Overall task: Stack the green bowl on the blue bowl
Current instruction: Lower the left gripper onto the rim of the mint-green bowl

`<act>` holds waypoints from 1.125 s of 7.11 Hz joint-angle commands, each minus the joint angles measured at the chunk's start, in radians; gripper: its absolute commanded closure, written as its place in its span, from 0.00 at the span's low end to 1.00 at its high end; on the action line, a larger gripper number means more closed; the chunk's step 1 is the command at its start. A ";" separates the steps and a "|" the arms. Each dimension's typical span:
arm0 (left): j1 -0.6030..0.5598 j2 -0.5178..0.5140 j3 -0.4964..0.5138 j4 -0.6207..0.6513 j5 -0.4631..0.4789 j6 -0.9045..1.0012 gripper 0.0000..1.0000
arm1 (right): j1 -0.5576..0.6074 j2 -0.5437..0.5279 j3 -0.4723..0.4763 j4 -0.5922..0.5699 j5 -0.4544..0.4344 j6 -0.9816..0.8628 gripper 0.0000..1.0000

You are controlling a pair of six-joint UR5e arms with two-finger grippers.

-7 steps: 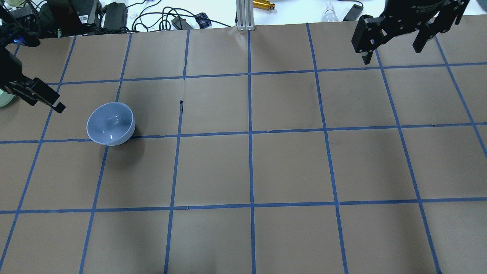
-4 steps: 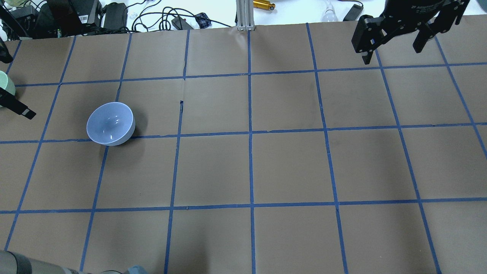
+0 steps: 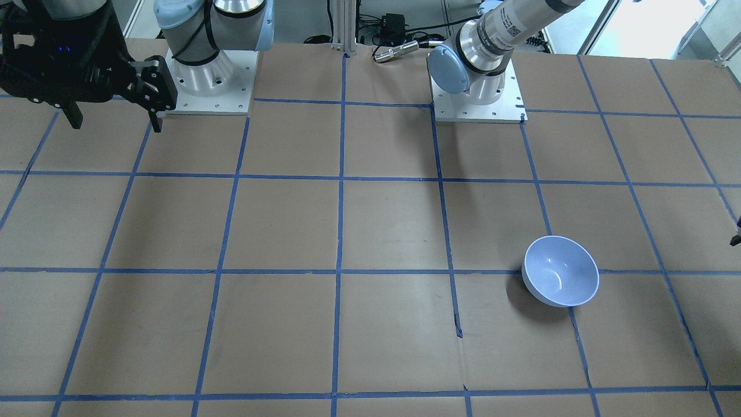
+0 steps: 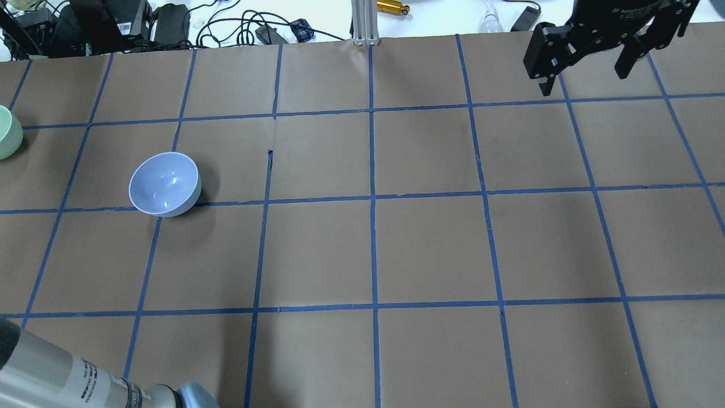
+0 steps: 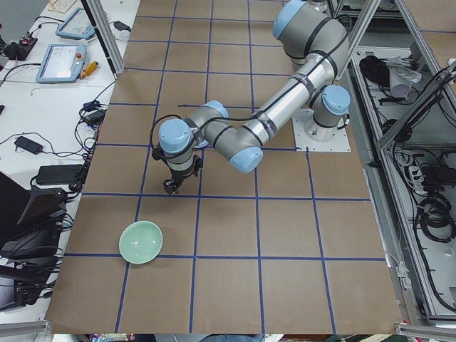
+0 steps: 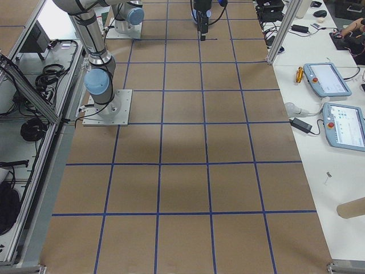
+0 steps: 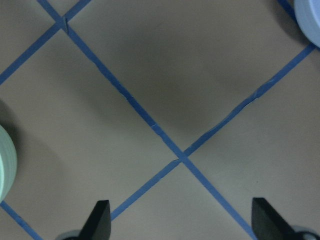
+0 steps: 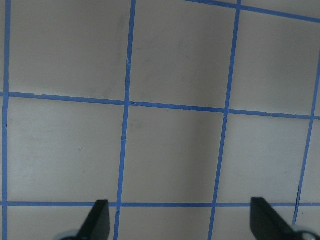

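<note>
Plainly, two bowls stand apart on the surface, neither held.

Far left, the green bowl stands upright near the edge: glossy, rigid, probably light and slippery, so its thin rim wall looks the best pinch. The left gripper hangs spread between it and the blue bowl. Far right, the right gripper, spread and empty, bears white print starting "2F"; the rest is unreadable.

Brown paper-covered table, blue tape grid; white side bench with cables, tablets; aluminium post.
</note>
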 commanded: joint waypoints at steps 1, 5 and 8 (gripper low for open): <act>0.058 -0.114 0.114 0.003 -0.008 0.170 0.00 | 0.000 0.000 0.000 0.000 0.000 0.000 0.00; 0.069 -0.299 0.301 0.009 0.001 0.420 0.00 | 0.000 0.000 0.000 0.000 0.000 0.000 0.00; 0.069 -0.333 0.332 0.018 -0.004 0.492 0.00 | 0.000 0.000 0.000 0.000 0.000 0.000 0.00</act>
